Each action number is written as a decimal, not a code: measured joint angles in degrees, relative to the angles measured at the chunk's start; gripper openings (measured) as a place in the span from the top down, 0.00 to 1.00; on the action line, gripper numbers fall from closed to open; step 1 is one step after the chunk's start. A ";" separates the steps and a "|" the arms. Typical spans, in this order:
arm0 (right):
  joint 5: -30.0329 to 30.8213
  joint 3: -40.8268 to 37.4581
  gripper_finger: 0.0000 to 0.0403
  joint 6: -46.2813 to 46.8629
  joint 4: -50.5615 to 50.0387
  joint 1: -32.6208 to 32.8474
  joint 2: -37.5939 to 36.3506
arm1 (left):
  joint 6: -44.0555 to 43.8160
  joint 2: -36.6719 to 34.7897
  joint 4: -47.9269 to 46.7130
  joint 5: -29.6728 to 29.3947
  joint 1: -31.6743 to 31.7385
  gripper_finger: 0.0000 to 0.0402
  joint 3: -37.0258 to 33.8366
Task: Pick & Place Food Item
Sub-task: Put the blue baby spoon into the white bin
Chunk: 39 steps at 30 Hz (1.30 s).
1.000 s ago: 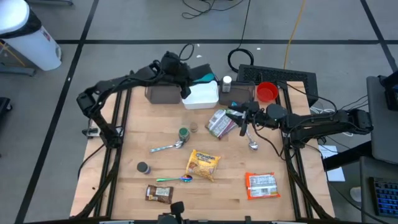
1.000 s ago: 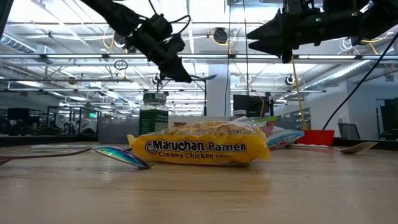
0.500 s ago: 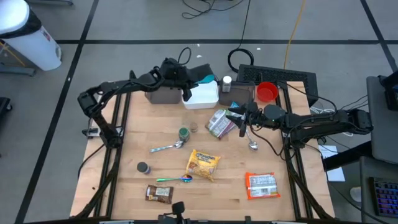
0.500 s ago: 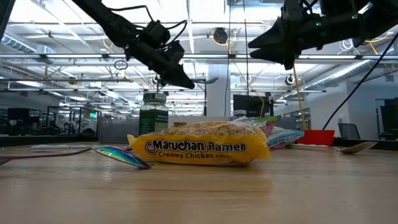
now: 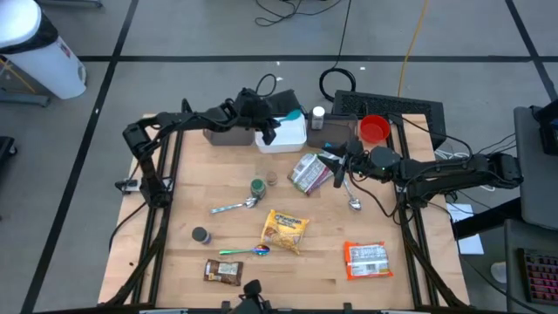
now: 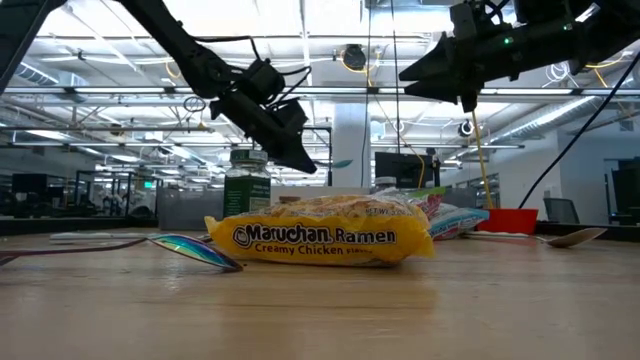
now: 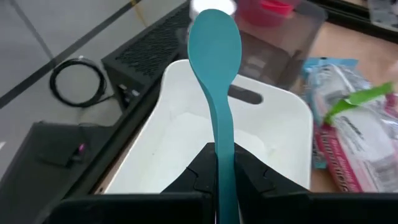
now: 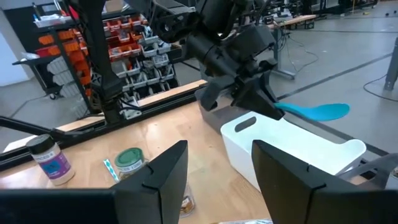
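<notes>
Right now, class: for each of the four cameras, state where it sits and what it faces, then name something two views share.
High: overhead, looking down on table and both arms.
Low: at tabletop height, facing ramen packet; arms above.
Left wrist: past left gripper shut on teal spoon over white bin.
Right wrist: past open right gripper.
Shared: spoon and bin, both wrist views.

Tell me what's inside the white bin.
The white bin looks empty: bare floor, nothing lying in it. The left claw holds a teal spoon over it, hiding a strip of floor.
</notes>
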 joint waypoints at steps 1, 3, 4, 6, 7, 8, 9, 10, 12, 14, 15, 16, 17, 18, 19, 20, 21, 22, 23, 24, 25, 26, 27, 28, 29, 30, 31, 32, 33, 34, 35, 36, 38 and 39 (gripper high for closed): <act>0.01 0.00 0.58 0.27 -0.06 0.00 0.00 | -0.41 0.00 0.01 -0.61 -0.20 0.94 0.00; 0.00 0.00 0.58 0.56 -0.14 0.00 0.00 | -1.20 0.00 0.09 -1.53 -0.76 0.94 0.00; 0.00 0.01 0.58 0.57 -0.12 0.00 0.00 | -1.36 0.00 0.05 -1.71 -1.08 0.94 0.00; 0.00 0.00 0.58 0.59 -0.14 0.00 0.00 | -1.61 0.24 0.08 -2.82 -1.92 0.94 0.00; 0.00 0.00 0.58 0.60 -0.14 0.00 0.00 | -1.61 0.67 0.54 -3.53 -2.39 0.94 0.01; 0.00 0.00 0.58 0.60 -0.13 0.00 0.00 | -1.61 0.97 0.78 -4.11 -2.74 0.94 0.02; -0.02 0.00 0.58 0.59 -0.12 0.00 0.00 | -1.61 1.45 0.70 -4.34 -3.00 0.94 0.00; -0.02 0.00 0.58 0.60 -0.09 0.00 0.00 | -1.61 2.07 1.28 -4.61 -3.39 0.94 0.00; -0.02 0.00 0.58 0.60 -0.12 0.00 0.00 | -2.34 3.25 2.87 -4.68 -3.65 0.94 0.01; -0.02 0.01 0.58 0.60 -0.22 0.00 0.00 | -3.39 4.54 3.42 -4.63 -3.61 0.94 -0.02; -0.02 0.02 0.58 0.60 -0.38 0.00 0.00 | -3.82 5.25 4.34 -4.64 -3.55 0.94 -0.02; -0.05 0.02 0.58 0.60 -0.47 0.00 0.00 | -4.25 5.67 4.61 -4.70 -3.43 0.94 -0.02; -0.04 0.02 0.58 0.60 -0.47 0.00 0.00 | -4.56 6.09 4.57 -4.65 -3.33 0.94 -0.02; -0.04 0.01 0.58 0.60 -0.57 0.00 0.00 | -4.65 6.55 4.75 -4.70 -3.31 0.94 -0.02; -0.04 0.02 0.58 0.60 -0.73 0.00 0.00 | -4.84 6.96 5.06 -4.69 -3.31 0.94 0.00; -0.04 0.01 0.58 0.60 -0.82 0.00 0.00 | -5.22 7.28 4.83 -4.70 -3.31 0.94 0.00; -0.04 0.02 0.58 0.60 -0.85 0.00 0.00 | -5.44 7.58 4.82 -4.70 -3.31 0.94 0.00; -0.05 0.01 0.58 0.60 -0.81 0.00 0.00 | -5.58 7.77 4.88 -4.71 -3.31 0.94 0.00; -0.06 0.00 0.58 0.60 -0.80 0.00 0.00 | -5.49 7.82 4.59 -4.87 -3.34 0.94 0.00; -0.04 0.00 0.58 0.60 -0.80 0.00 0.00 | -5.51 7.82 4.36 -5.11 -3.35 0.94 0.00; -0.04 0.01 0.58 0.57 -0.82 -0.02 0.00 | -5.50 7.81 4.26 -5.11 -3.33 0.94 0.00; 0.02 0.00 0.58 0.52 -0.82 -0.02 0.00 | -5.34 7.81 4.17 -5.21 -3.33 0.94 0.02; 0.02 0.02 0.58 0.47 -0.78 -0.02 0.00 | -5.26 7.81 4.14 -5.29 -3.33 0.94 0.02; 0.02 0.00 0.58 0.47 -0.77 -0.02 0.00 | -5.26 7.81 4.09 -5.29 -3.31 0.94 0.02; 0.04 0.01 0.58 0.43 -0.80 -0.02 0.01 | -5.22 7.81 4.02 -5.37 -3.31 0.94 0.02; 0.03 0.00 0.58 0.42 -0.80 -0.02 0.00 | -4.67 7.81 3.87 -5.74 -3.33 0.94 0.02; 0.05 0.01 0.58 0.42 -0.79 -0.02 0.00 | -4.07 7.81 3.58 -6.12 -3.35 0.94 0.02; 0.09 0.02 0.58 0.42 -0.78 -0.02 0.00 | -3.41 7.81 3.27 -6.48 -3.34 0.94 0.02; 0.09 0.02 0.58 0.42 -0.79 -0.02 0.00 | -2.76 7.81 2.98 -6.66 -3.34 0.94 0.02; 0.11 0.02 0.58 0.39 -0.80 -0.02 0.00 | -2.15 7.81 2.44 -6.80 -3.35 0.94 0.18; 0.15 0.02 0.58 0.25 -0.78 -0.02 0.00 | -1.54 7.81 1.61 -6.82 -3.35 0.94 0.44; 0.19 0.02 0.58 -0.16 -0.76 -0.02 0.00 | -0.81 7.81 0.70 -6.87 -3.35 0.94 0.77; 0.20 0.01 0.58 -0.59 -0.48 -0.02 0.00 | 0.91 7.81 -1.30 -7.78 -3.58 0.94 1.69; 0.20 0.02 0.58 -0.65 -0.36 -0.02 0.00 | 1.86 7.81 -2.25 -8.44 -3.68 0.94 2.28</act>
